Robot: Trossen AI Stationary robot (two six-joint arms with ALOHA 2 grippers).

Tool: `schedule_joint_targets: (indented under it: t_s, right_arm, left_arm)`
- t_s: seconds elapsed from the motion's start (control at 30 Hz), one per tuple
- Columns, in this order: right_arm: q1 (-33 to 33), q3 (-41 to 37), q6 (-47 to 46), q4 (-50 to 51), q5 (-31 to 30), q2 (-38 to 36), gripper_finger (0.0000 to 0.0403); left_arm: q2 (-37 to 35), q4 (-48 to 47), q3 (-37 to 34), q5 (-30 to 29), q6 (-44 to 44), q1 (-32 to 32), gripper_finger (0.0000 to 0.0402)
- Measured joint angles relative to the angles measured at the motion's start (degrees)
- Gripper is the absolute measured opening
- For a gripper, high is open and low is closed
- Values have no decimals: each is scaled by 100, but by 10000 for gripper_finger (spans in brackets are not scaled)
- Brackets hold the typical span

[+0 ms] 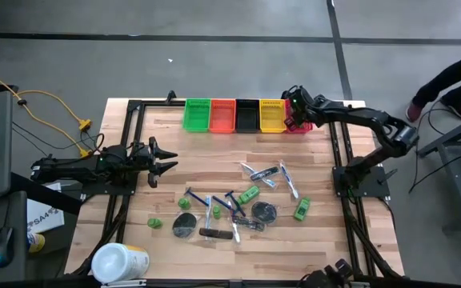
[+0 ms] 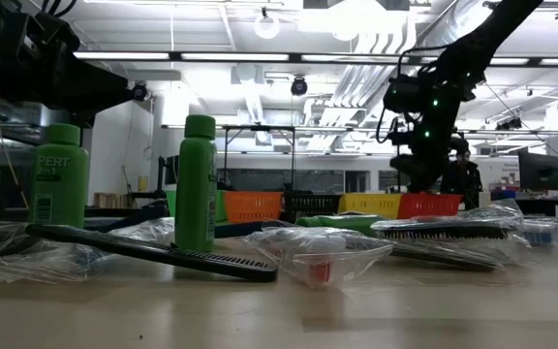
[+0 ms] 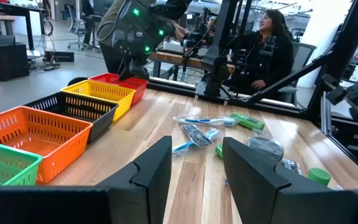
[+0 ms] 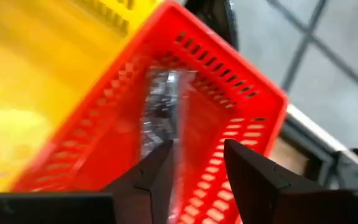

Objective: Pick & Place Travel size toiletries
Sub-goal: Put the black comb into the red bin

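Right claw [image 4: 197,171] spread above the red bin [image 4: 241,93], apparently just letting go: a clear-wrapped item [image 4: 160,112] lying inside it. Left claw [image 3: 196,168] parted and empty, waiting over the counter [image 1: 326,240]. Remaining toiletries [image 1: 246,204] scattered mid-counter; yellow bin [image 1: 271,115] contents unclear.

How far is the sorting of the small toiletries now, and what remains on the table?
Done: one clear-wrapped item lies in the red bin. In hand: nothing visibly gripped; the right gripper hangs over that bin with its jaws apart. Left: most of the job, since green bottles, toothbrushes and dark discs lie on the table. The left gripper waits at the table's left side, jaws apart.
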State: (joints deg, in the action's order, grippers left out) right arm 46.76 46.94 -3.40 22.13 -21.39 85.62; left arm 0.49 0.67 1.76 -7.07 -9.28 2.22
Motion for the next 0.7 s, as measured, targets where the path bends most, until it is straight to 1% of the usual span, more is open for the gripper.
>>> schedule_joint_targets:
  t_s: [0.2, 0.3, 0.4, 0.5, 0.6, 0.7]
  right_arm:
    - [-24, 0, -343, 162, 1228, -738, 138]
    - [-176, 0, -391, 173, 1562, -1219, 138]
    - [-512, 0, -278, 199, 1579, -1694, 139]
    - [-1079, 0, -133, 319, 1573, -2119, 139]
    - [-1782, 0, -94, 599, 1361, -2467, 139]
    - [-2566, 0, -114, 870, 1006, -2636, 139]
  left_arm:
    - [0, 0, 0, 2, 0, 0, 143]
    - [0, 0, -1, 0, 0, 0, 143]
    - [1, 2, -2, 0, 0, 0, 143]
    - [1, 1, -1, 0, 0, 0, 143]
    - [0, 2, -1, 2, 0, 0, 143]
    - [0, 1, -1, 1, 0, 1, 143]
